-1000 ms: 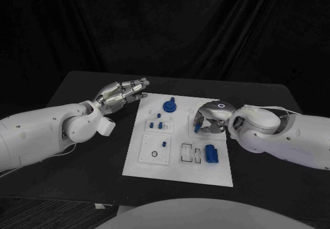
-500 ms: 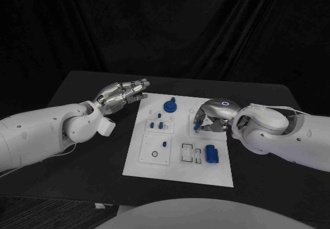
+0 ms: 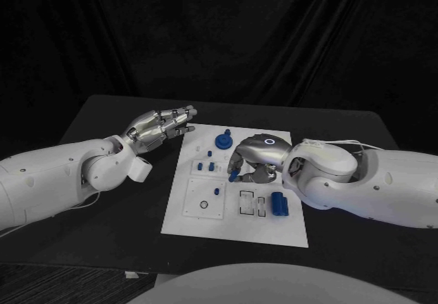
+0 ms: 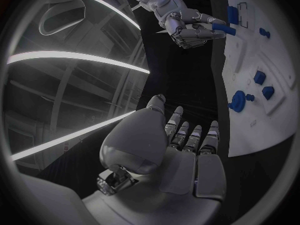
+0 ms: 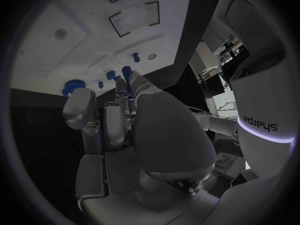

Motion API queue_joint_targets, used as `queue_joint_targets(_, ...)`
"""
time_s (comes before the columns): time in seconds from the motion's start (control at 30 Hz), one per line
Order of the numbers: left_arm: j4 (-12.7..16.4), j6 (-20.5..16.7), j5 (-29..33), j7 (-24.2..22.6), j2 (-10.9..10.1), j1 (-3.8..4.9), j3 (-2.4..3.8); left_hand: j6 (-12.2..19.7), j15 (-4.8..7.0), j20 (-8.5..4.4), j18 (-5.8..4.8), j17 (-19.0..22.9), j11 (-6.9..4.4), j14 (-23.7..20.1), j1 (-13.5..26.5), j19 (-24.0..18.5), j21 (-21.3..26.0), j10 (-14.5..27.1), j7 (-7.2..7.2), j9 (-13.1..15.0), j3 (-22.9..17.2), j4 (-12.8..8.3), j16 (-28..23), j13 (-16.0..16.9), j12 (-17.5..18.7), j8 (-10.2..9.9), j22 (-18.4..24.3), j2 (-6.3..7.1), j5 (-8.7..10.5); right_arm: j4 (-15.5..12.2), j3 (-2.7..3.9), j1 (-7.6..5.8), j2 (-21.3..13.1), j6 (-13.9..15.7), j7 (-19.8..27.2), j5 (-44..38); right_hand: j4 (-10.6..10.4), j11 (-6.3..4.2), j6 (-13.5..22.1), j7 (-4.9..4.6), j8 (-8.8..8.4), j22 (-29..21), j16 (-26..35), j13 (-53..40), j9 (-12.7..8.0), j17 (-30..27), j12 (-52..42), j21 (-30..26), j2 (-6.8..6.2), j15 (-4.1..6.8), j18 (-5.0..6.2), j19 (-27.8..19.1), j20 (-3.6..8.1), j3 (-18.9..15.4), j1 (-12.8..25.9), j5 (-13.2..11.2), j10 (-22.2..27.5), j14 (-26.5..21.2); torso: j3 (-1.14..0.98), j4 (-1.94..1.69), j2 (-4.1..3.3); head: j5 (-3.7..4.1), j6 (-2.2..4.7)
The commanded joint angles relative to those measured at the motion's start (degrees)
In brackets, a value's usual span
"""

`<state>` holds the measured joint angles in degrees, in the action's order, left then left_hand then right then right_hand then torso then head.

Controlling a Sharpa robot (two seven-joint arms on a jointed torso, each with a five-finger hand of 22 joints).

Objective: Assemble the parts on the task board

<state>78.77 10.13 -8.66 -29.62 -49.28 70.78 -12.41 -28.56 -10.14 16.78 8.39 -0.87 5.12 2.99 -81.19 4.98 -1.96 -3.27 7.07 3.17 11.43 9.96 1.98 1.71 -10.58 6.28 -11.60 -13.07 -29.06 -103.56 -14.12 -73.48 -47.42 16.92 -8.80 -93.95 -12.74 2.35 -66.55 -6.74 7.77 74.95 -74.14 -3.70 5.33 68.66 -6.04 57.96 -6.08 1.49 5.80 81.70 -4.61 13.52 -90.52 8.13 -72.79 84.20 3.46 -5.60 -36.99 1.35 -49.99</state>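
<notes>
Fingers of the right hand (image 3: pixel 252 161) curl round a small blue part (image 3: pixel 235 175), held above the middle of the white task board (image 3: pixel 233 231) (the left wrist view shows it pinched at the fingertips). Left hand (image 3: pixel 161 125) hovers off the board's far left corner, fingers straight, slightly apart, holding nothing. Other blue parts (image 3: pixel 280 204) sit on the board.

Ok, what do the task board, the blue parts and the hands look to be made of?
The task board looks like matte white plastic or painted plate: flat, even, no glare. The blue parts, such as the knob-like part, look like moulded or printed plastic with uniform colour. The left hand and right hand look like brushed metal with a silvery sheen, though coated plastic is possible.
</notes>
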Motion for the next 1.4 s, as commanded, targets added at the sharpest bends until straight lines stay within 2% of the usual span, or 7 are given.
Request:
queue_joint_targets(0.03, 0.17, 0.53, 0.41, -0.7, 0.14, -0.09, 0.06, -0.12, -0.24, 0.07, -0.72, -0.07, 0.53, -0.07, -0.33, 0.23, -0.15, 0.02, 0.17, 0.06, -0.23, -0.15, 0.16, 0.06, -0.21, 0.23, 0.05, -0.38, -0.27, 0.97, 0.03, 0.12, 2.06, -1.95, 0.35, -1.73, 0.17, 0.16, -1.55, 1.04, 0.14, 7.78, -0.12, 0.09, 1.43, 0.02, 0.46, -0.43, 0.33, 0.36, -0.3, -0.15, 0.43, 0.49, -0.18, 0.75, -0.35, 1.27, 0.02, 0.02, 0.02, 0.17, -0.01)
queue_joint_targets(0.37, 0.21, 0.39, 0.41, -0.81, 0.13, -0.1, 0.06, -0.18, -0.22, 0.07, -0.72, -0.07, 0.54, -0.07, -0.32, 0.21, -0.14, 0.01, 0.17, 0.07, -0.24, -0.15, 0.17, 0.06, -0.24, 0.25, 0.1, -0.39, -0.26, 4.74, 0.04, 1.57, 9.3, -3.78, 1.13, -4.1, 0.12, 0.36, -1.09, 0.83, -0.31, 7.77, -0.1, 0.11, 1.37, 0.05, 1.03, -0.47, 0.05, 0.22, -0.32, -0.18, 0.37, 0.55, 0.06, 0.99, -0.13, 1.27, -0.01, -0.08, 0.03, -0.11, -0.01)
queue_joint_targets(0.57, 0.19, 0.36, 0.41, -0.89, 0.1, -0.1, 0.06, -0.16, -0.2, 0.06, -0.74, -0.07, 0.55, -0.08, -0.31, 0.2, -0.13, 0.01, 0.18, 0.06, -0.25, -0.15, 0.16, 0.06, -0.25, 0.26, 0.13, -0.4, -0.24, 6.11, 0.04, 2.16, 11.42, -4.65, 1.37, -4.29, 0.15, 0.39, -1.02, 0.8, -0.39, 7.76, -0.16, 0.11, 1.37, 0.14, 1.14, -0.52, 0.04, 0.19, -0.31, -0.19, 0.35, 0.61, 0.04, 1.1, -0.09, 1.29, 0.04, -0.12, -0.04, -0.16, -0.01)
queue_joint_targets(1.1, 0.07, 0.42, 0.41, -0.94, 0.22, -0.1, 0.06, -0.13, -0.15, 0.05, -0.76, -0.06, 0.58, -0.11, -0.27, 0.22, -0.12, 0.01, 0.21, 0.06, -0.25, -0.14, 0.15, 0.06, -0.26, 0.27, 0.12, -0.41, -0.18, 7.17, 0.04, 4.02, 13.26, -6.57, 1.62, -4.36, 0.21, 0.44, -0.93, 0.73, -0.51, 7.77, -0.23, 0.1, 1.36, 0.24, 1.33, -0.47, 0.01, 0.15, -0.32, -0.19, 0.32, 0.72, 0.01, 1.35, -0.04, 1.31, 0.0, -0.04, 0.01, -0.13, -0.01)
queue_joint_targets(1.4, -0.01, 0.48, 0.41, -0.89, 0.27, -0.1, 0.06, -0.11, -0.15, 0.05, -0.77, -0.07, 0.59, -0.09, -0.27, 0.23, -0.13, 0.01, 0.21, 0.06, -0.26, -0.14, 0.17, 0.06, -0.26, 0.28, 0.1, -0.42, -0.17, 7.27, 0.04, 4.61, 13.53, -6.71, 1.66, -4.36, 0.22, 0.45, -0.93, 0.73, -0.52, 7.74, -0.18, 0.1, 1.36, 0.18, 1.36, -0.62, 0.02, 0.14, -0.3, -0.23, 0.32, 0.75, 0.0, 1.39, -0.04, 1.29, 0.01, -0.02, -0.02, -0.01, -0.01)
